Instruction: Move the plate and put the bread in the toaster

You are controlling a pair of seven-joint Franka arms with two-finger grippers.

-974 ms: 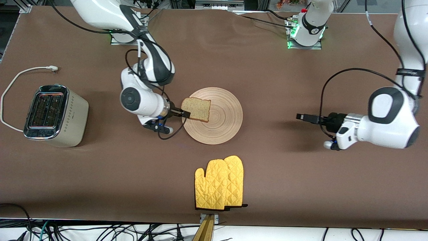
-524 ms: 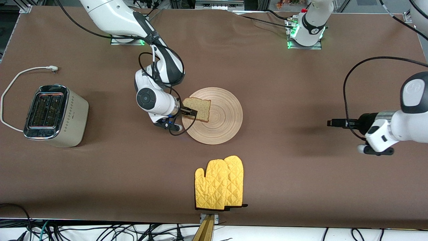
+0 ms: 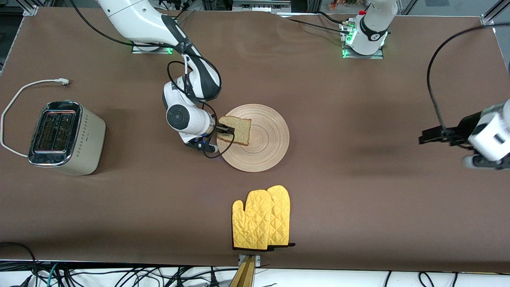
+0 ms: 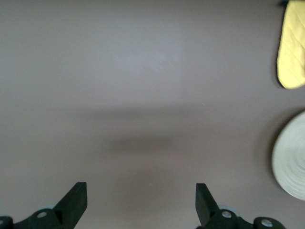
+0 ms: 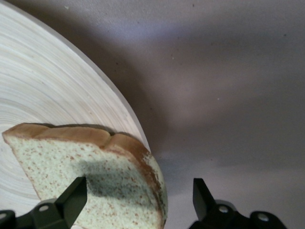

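The round wooden plate [image 3: 267, 148] lies mid-table with the bread [image 3: 240, 130] resting on its edge toward the right arm's end. My right gripper [image 3: 228, 132] is low at that edge of the slice and open. In the right wrist view the bread [image 5: 95, 176] on the plate [image 5: 47, 105] has its crusted corner between the jaws of the right gripper [image 5: 136, 200], which are not closed on it. The toaster [image 3: 65, 137] stands at the right arm's end, slots up. My left gripper [image 3: 423, 138] hangs open over bare table at the left arm's end, and the left gripper [image 4: 139, 202] has nothing between its fingers.
Yellow oven mitts [image 3: 261, 217] lie nearer the front camera than the plate, close to the table's front edge. The toaster's white cord [image 3: 24, 89] loops beside it. In the left wrist view the plate [image 4: 293, 162] and a mitt [image 4: 293, 47] show at the edge.
My right gripper has moved in toward the plate until its jaws straddle the bread's edge. The left arm has pulled away toward its own end of the table.
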